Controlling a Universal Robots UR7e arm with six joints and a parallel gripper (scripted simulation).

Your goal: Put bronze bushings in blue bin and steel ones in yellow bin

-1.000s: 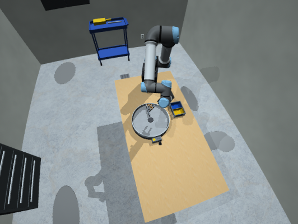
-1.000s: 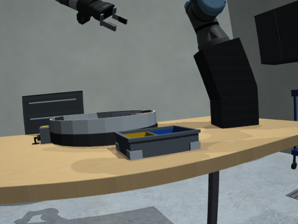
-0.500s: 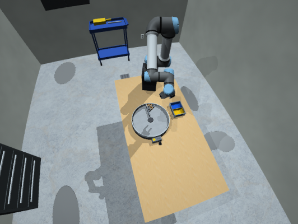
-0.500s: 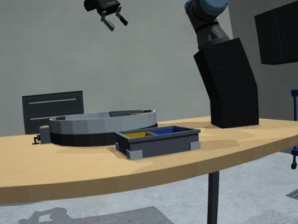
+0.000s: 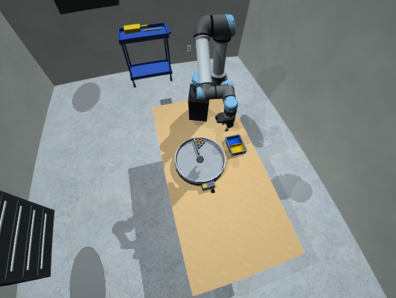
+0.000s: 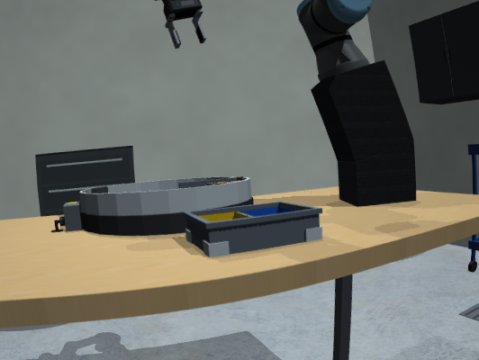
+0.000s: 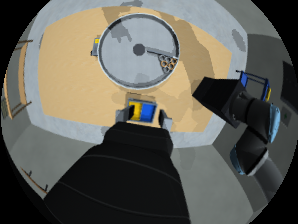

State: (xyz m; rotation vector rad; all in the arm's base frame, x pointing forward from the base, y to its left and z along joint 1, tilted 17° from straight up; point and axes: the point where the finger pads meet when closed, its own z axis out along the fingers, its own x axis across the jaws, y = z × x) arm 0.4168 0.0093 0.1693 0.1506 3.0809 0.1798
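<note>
The gripper (image 5: 227, 127) (image 6: 191, 44) (image 7: 146, 112) hangs high, fingers spread with nothing between, probably to stay away from the turntable (image 5: 214, 167) (image 6: 164, 204) (image 7: 120, 65).

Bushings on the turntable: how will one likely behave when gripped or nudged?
The bushings look like short metal sleeves, so probably stiff, little squeeze. Round outlines suggest one could roll if tipped over. They sit packed against the divider, so a nudge would likely shift neighbours too.

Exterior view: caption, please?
Open fingers high above a walled turntable and a tray of yellow and blue bins.
</note>
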